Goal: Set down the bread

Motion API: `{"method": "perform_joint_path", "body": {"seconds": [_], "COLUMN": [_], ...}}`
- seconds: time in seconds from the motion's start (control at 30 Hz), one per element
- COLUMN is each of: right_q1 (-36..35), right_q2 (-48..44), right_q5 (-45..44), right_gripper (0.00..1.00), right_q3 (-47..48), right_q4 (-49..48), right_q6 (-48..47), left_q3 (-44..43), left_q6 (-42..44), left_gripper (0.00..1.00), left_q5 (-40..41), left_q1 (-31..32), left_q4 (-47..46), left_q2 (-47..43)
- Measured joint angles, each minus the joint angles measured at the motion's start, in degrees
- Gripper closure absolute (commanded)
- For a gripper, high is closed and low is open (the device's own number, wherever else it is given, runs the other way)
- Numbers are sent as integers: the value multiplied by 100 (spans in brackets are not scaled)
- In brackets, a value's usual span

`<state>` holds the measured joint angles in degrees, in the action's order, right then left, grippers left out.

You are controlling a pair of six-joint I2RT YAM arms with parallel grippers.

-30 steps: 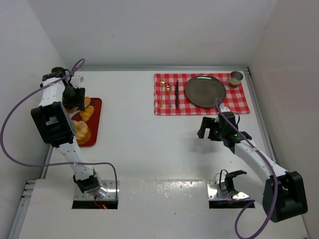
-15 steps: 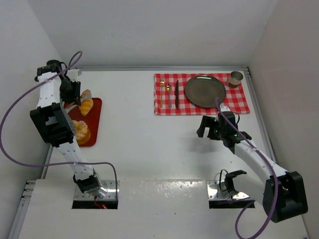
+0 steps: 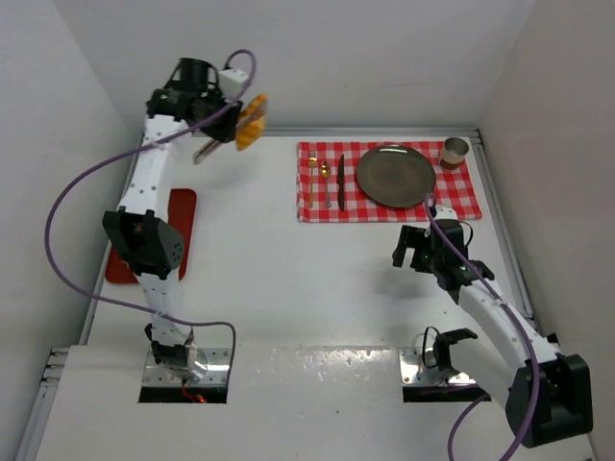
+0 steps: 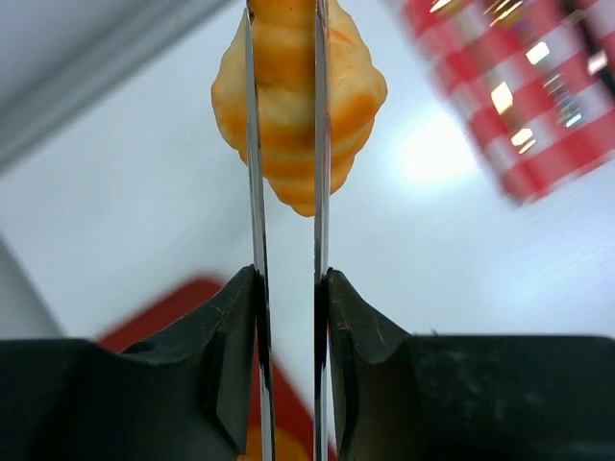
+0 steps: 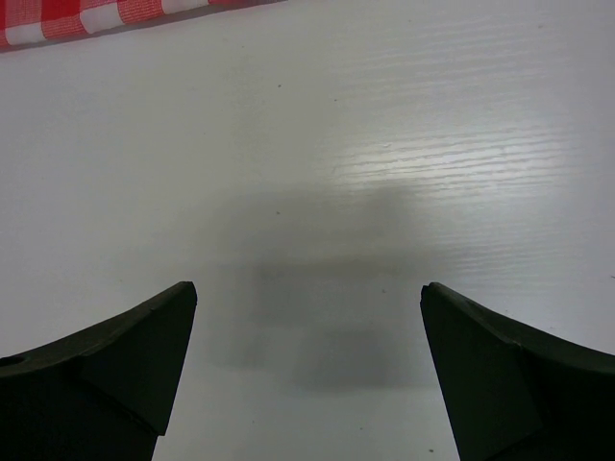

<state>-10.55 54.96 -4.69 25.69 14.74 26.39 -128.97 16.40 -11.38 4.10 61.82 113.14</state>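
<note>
Croissant (image 3: 253,121) aloft, pinched in the left gripper's (image 4: 285,38) narrow jaws, high over the table's (image 3: 269,250) far left; carrying stage, I'd say. Next: across to the plate (image 3: 396,175), lower, release; right gripper (image 5: 307,288) gapes empty.

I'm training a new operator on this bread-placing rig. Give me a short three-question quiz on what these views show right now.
1. True or false: the left gripper is shut on the croissant, holding it in the air above the table.
2. Multiple choice: the plate lies on A) a red tray, B) the red checked cloth, C) a wooden board.
3. Fill in: the right gripper hangs over the white table with its jaws ___.

Key: 1 true; 2 B; 3 open.
</note>
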Motion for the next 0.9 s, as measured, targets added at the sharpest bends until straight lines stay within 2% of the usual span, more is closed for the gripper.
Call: {"method": "perform_joint_path", "body": {"seconds": [0.17,0.37,0.67,0.77,0.9], "right_q1": [4,9,9,9,9], "right_q2": [-498,-1211,-2177,-2356,-2494], "right_q5": [-179,-378,-706,-789,-890], "right_gripper": [1,1,1,1,0], "right_q3": [-9,-238,-557,-651,-708], "right_q4": [367,1034,1967,2192,2389], "right_q6": [-92,-46,70,85,83], "left_q3": [-20,-20,-101,-168,-179], "left_q6": [-321,-750,-1008,-1003,-957], "left_gripper": [82,82,82,82,76], "left_q5": [-94,-136,-57,61,267], "left_q1": [1327,2369,3353,3545,3644], "left_q4": [-1318,-2673,-3571,-3740,-3919], "left_q2": [374,1287,2343,2527,2634]}}
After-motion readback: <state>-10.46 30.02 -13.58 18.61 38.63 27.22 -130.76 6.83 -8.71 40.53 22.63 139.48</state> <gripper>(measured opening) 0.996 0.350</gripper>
